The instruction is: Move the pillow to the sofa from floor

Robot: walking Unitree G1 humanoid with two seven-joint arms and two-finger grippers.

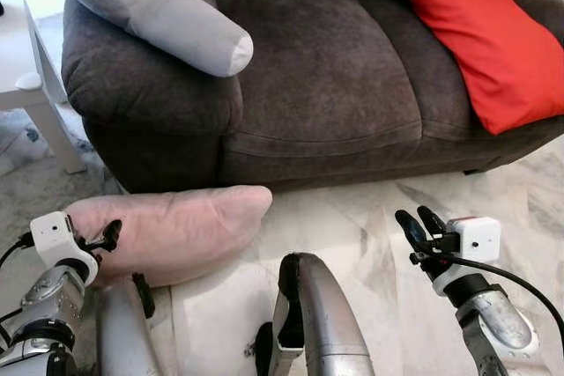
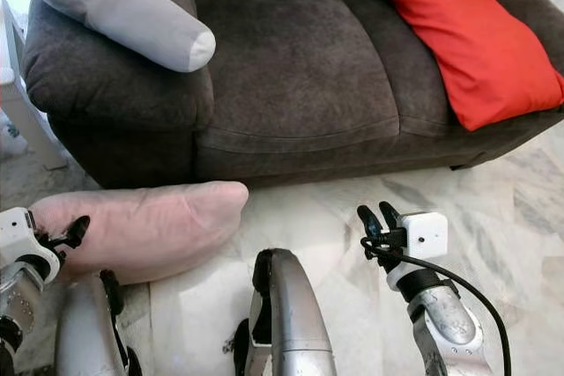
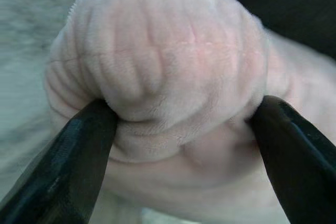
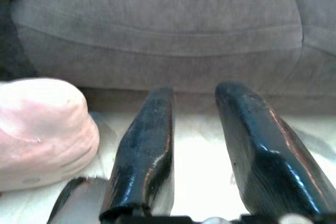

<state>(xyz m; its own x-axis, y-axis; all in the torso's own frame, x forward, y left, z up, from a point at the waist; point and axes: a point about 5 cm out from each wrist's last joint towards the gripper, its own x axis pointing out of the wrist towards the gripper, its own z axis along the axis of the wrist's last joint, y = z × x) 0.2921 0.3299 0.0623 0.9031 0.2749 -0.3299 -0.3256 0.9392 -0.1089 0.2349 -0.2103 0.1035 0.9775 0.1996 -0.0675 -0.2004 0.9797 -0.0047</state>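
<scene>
Pillow (image 1: 176, 231), pink and long, lies on the floor (image 1: 370, 235) at lower left of the frame, just before the sofa (image 1: 317, 77). Our left end effector (image 3: 184, 129) straddles its near end, fingers clenched with plush bulging between them. Our right end effector (image 1: 421, 233) hovers released at lower right. We judge we should stay clenched on the plush, then lift well clear of the seat edge.
</scene>
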